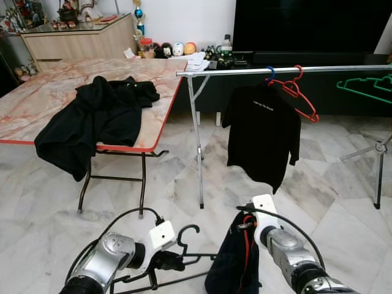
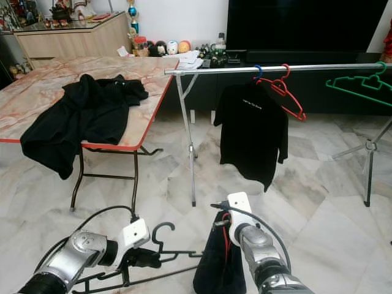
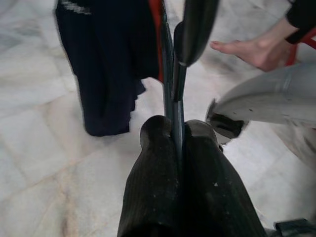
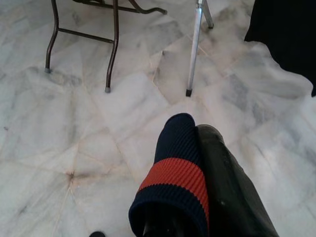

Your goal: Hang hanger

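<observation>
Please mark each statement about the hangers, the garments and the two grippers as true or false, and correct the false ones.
1. The left gripper grips a black hanger. True.
2. The right gripper is open. False: it is shut on a navy garment with a red stripe.
3. A black shirt hangs on the rail. True.
4. The red hanger lies on the table. False: it hangs on the rail.

The floor is polished, glossy marble. The table has a smooth marble-pattern top on thin dark metal legs. The clothes rail is shiny bare metal. The shirt is matt black cloth. The garment has a ribbed knit cuff. The black hanger looks smooth.
</observation>
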Controlling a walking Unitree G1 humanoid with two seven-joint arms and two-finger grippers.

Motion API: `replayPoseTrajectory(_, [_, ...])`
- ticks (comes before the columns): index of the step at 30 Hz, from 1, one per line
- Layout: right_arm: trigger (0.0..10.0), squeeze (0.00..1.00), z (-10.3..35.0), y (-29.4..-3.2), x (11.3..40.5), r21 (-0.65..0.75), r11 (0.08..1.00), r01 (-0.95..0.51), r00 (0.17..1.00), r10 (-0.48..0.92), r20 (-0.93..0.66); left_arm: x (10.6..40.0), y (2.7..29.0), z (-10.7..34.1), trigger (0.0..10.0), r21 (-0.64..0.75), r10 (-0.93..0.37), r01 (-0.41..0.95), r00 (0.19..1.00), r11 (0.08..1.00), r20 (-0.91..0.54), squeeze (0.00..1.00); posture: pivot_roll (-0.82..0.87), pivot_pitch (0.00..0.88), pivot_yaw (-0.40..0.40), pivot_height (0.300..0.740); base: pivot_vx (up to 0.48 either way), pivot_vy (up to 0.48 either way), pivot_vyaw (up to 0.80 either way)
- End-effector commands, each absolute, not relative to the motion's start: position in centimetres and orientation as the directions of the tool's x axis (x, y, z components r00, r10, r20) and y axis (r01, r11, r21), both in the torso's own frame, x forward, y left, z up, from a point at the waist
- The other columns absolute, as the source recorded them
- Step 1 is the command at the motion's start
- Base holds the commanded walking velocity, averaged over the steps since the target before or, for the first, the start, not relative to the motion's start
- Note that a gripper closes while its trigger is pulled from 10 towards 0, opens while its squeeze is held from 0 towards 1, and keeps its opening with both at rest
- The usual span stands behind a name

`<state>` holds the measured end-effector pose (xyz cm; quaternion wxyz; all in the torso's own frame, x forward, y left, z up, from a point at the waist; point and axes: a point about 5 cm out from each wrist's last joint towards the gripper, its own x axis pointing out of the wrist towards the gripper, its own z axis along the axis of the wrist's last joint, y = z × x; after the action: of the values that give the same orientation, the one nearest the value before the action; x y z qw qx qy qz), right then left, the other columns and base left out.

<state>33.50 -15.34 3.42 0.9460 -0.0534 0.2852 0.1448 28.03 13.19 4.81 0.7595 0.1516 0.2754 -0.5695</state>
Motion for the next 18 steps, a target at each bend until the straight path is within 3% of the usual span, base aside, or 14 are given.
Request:
replayPoseTrajectory(1, [10.0,0.00,4.6,-14.8,34.4,-0.025,0.950,-0.310,0.811,0.251,-0.529,27.7,13.3,5.1,10.0,-0.099,-0.781,0.956,0.165,0.278,-0.602,0.00,0.01,0.000,0.031,0.740,0.000,0.000,0.00])
replayPoseTrajectory(11, [10.0,0.00,5.1,-14.0,34.8,-0.015,0.944,-0.329,0.804,0.271,-0.529,28.5,12.0,5.7,10.0,-0.075,-0.783,0.935,0.245,0.347,-0.572,0.00,0.01,0.000,0.025,0.740,0.000,0.000,0.00])
replayPoseTrajectory(18, [10.0,0.00,5.9,-13.6,35.4,-0.001,0.944,-0.329,0.805,0.280,-0.523,29.4,12.1,5.4,10.0,0.013,-0.719,0.889,0.380,0.458,-0.582,0.00,0.01,0.000,0.022,0.740,0.000,0.000,0.00])
